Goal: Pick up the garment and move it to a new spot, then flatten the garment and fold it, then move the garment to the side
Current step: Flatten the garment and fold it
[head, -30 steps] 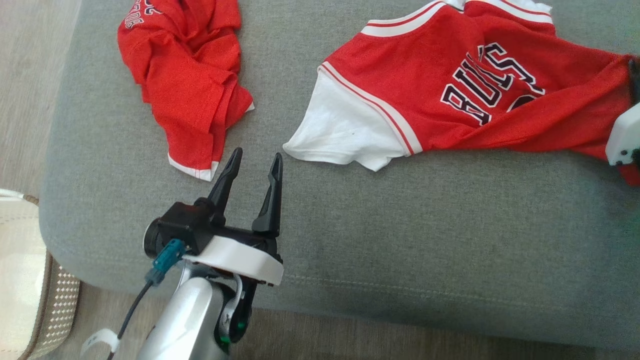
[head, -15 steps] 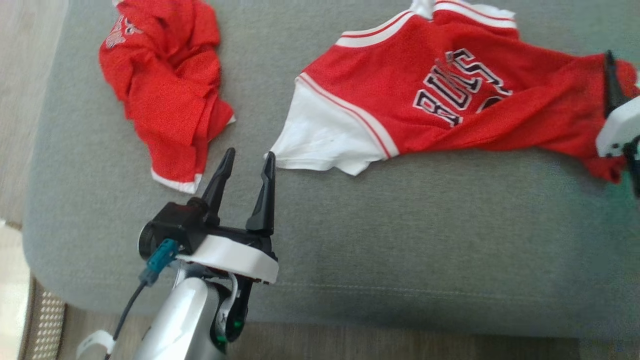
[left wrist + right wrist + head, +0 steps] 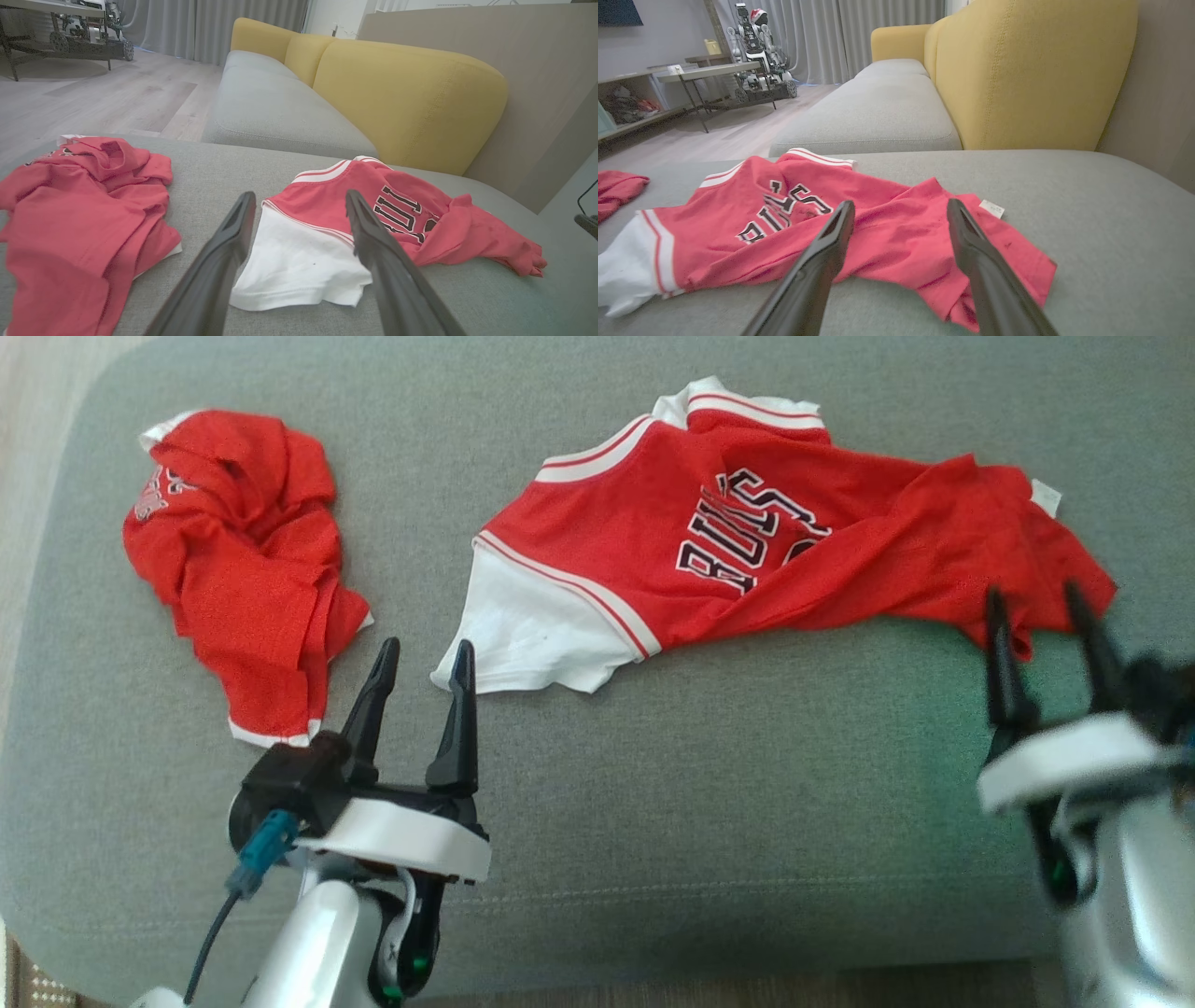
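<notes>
The garment (image 3: 878, 541) is a red jersey with a white sleeve and dark lettering, lying stretched and wrinkled across the grey seat cushion (image 3: 747, 784). My right gripper (image 3: 1032, 593) stands open at its right hem, fingers drawn back from the red edge, holding nothing. The right wrist view shows the garment (image 3: 738, 210) spread beyond the open right gripper (image 3: 901, 205). My left gripper (image 3: 425, 649) is open and empty, its tips just short of the white sleeve. In the left wrist view that sleeve of the garment (image 3: 303, 247) lies between the fingers of the left gripper (image 3: 300, 196).
A second red garment (image 3: 238, 579) lies crumpled on the cushion's left part, also in the left wrist view (image 3: 79, 219). A yellow backrest (image 3: 411, 102) rises behind the seat. Wooden floor (image 3: 117, 93) and a low table (image 3: 710, 72) lie further off.
The right gripper has opened and let go of the garment's right hem, and now stands nearer the front edge. The camera has shifted. The left arm keeps its pose.
</notes>
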Available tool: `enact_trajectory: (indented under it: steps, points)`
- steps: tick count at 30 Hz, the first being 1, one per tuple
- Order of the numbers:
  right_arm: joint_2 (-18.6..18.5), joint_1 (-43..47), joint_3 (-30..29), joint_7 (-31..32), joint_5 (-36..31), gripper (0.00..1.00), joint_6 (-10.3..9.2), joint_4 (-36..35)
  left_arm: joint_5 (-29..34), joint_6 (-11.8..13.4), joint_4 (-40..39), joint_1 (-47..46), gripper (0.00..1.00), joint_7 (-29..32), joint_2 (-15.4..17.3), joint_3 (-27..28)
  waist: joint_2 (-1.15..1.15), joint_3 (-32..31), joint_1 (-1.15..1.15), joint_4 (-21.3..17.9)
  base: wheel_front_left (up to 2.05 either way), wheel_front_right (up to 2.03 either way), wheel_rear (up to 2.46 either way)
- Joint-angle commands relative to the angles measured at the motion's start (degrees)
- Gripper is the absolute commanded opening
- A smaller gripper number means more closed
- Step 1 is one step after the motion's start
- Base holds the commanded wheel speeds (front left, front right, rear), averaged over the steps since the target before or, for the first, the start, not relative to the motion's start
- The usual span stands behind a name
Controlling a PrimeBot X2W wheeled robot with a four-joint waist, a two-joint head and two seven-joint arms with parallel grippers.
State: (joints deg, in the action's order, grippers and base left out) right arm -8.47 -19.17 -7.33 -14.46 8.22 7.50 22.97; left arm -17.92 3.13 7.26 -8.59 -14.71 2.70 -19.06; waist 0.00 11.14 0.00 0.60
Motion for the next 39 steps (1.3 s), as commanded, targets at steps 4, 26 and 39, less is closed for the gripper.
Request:
enact_trajectory:
  steps: [4, 26, 39]
  points:
    - [2.19, 6.79, 1.46, -0.53, 1.93, 1.0, -0.01, -8.2, 0.44, 0.67, -2.67, 0.34, 1.0, -0.29, 0.18, 2.71, 0.0, -1.3, 0.0, -0.29, 0.0, 0.0, 0.0]
    - [0.39, -2.8, -6.01, 1.54, 4.69, 1.0, -0.01, 2.88, 0.65, -0.19, -1.85, -0.5, 1.0, -0.29, 0.18, 1.43, 0.0, 3.42, 0.0, 3.77, 0.0, 0.0, 0.0]
    - [-2.85, -14.28, -13.19, 6.01, 7.2, 1.0, -0.01, 14.76, 0.65, -0.03, -1.88, -2.58, 1.0, -0.29, 0.18, -0.17, 0.0, 7.41, 0.0, 7.14, 0.0, 0.0, 0.0]
